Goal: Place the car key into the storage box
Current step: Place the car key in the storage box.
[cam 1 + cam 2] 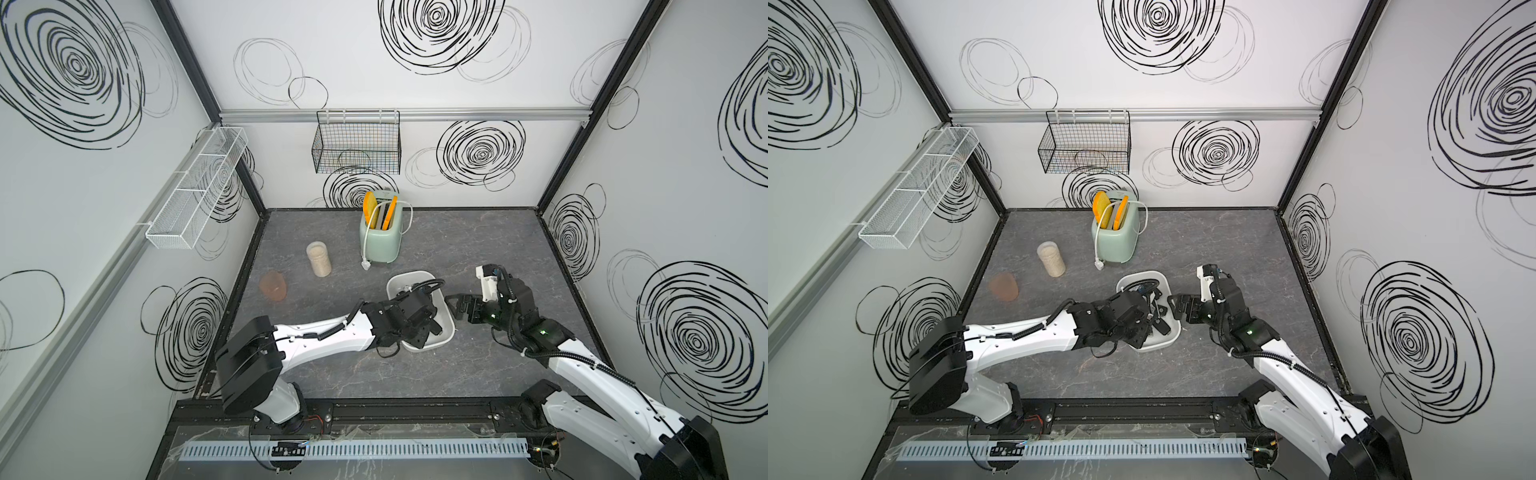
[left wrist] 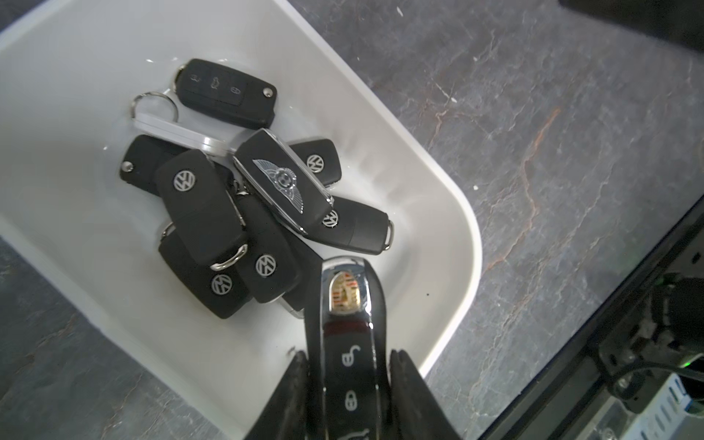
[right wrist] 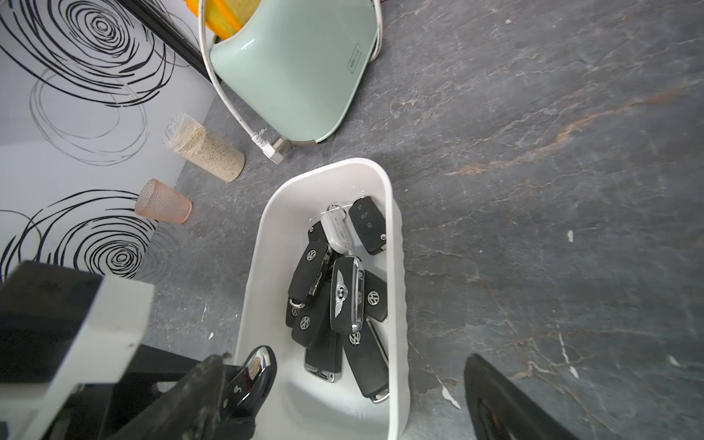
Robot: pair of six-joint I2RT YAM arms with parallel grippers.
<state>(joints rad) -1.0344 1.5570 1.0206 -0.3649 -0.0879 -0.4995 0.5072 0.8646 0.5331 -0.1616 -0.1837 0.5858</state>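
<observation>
Your left hand (image 2: 348, 360) is clamped on the car key (image 2: 344, 301), which hangs over the inside of the storage box (image 2: 438, 228), near one corner. The key's long axis runs straight out from the fingers, crest end toward the pile of keys (image 2: 228, 213). Your right hand (image 1: 457, 306) is spread open, empty, just outside the box; letting go looks like the left's job

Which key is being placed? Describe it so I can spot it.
In front of the mint-green toaster sits the white plastic storage box with a pile of black key fobs. Over its near end the left gripper is shut on a glossy black car key. Only it bears a gold crest; the other badges are round or winged.
</observation>
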